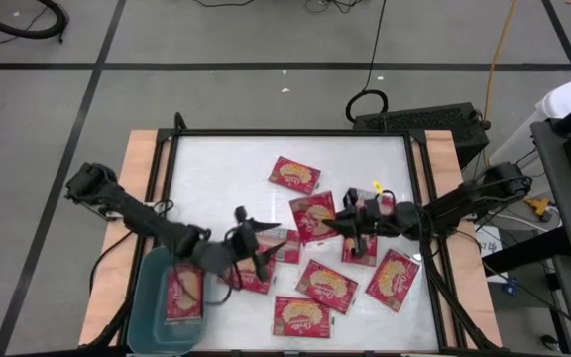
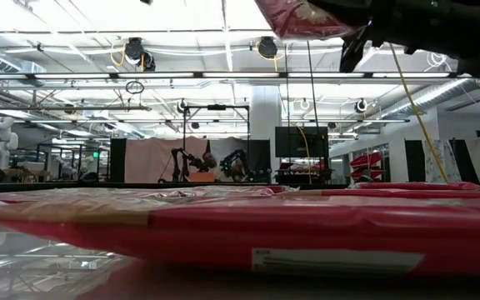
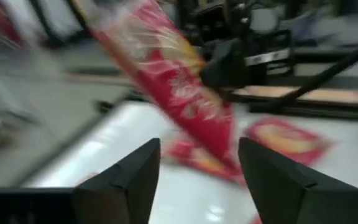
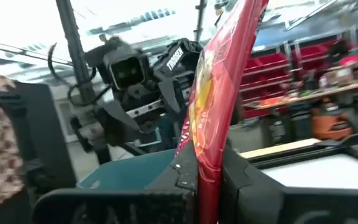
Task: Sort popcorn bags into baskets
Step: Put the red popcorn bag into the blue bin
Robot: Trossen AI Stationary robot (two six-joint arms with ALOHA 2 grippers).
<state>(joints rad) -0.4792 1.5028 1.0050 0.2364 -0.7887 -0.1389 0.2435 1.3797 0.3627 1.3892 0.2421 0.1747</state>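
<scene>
Presently right gripper (image 4: pixel 207 180) clamped on a popcorn bag (image 4: pixel 219 93), lifted over mid-table; left gripper (image 3: pixel 199 168) parted, empty, beside teal basket (image 1: pixel 147 307) holding one bag; others strewn on table (image 1: pixel 216 159).

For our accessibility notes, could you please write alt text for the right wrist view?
The right gripper is shut on an upright red popcorn bag in the foreground. Beyond it the left gripper faces the camera with fingers apart, above the rim of the teal basket, with workshop shelving behind.
</scene>
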